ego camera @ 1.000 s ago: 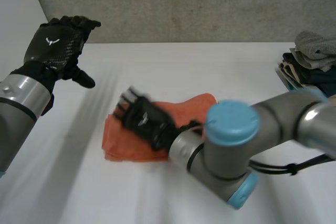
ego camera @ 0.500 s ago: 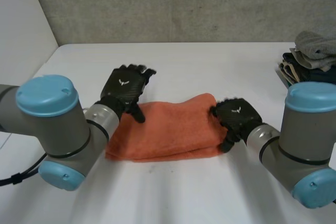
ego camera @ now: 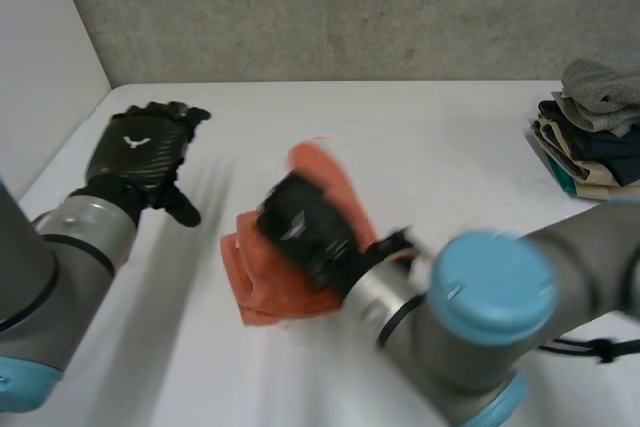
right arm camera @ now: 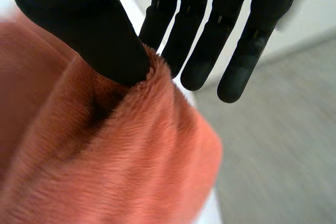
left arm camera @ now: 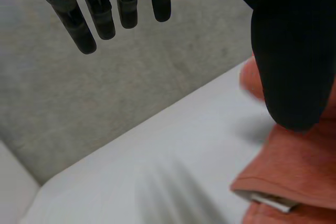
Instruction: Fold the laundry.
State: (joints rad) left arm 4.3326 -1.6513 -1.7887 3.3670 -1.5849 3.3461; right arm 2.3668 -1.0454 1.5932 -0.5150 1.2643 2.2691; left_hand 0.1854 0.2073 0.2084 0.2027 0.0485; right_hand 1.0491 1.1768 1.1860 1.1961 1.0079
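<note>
A: Where's the laundry?

B: Orange towel (ego camera: 322, 175) is lying bunched up on the white table (ego camera: 430, 137), with one end rising above the rest.

A: Right hand?

B: Right hand (ego camera: 303, 230) is moving fast over the towel, carrying its lifted edge across. Its thumb (right arm camera: 89, 24) is pressing a raised fold against the straight fingers (right arm camera: 210, 45), so it's pinching the towel.

A: Left hand?

B: Left hand (ego camera: 138, 152) is hovering left of the towel, apart from it. Fingers (left arm camera: 84, 24) are hanging straight, thumb is out, and it's holding nothing.

A: Anything else?

B: A pile of folded clothes (ego camera: 590, 132) is sitting well to the right of the towel.
</note>
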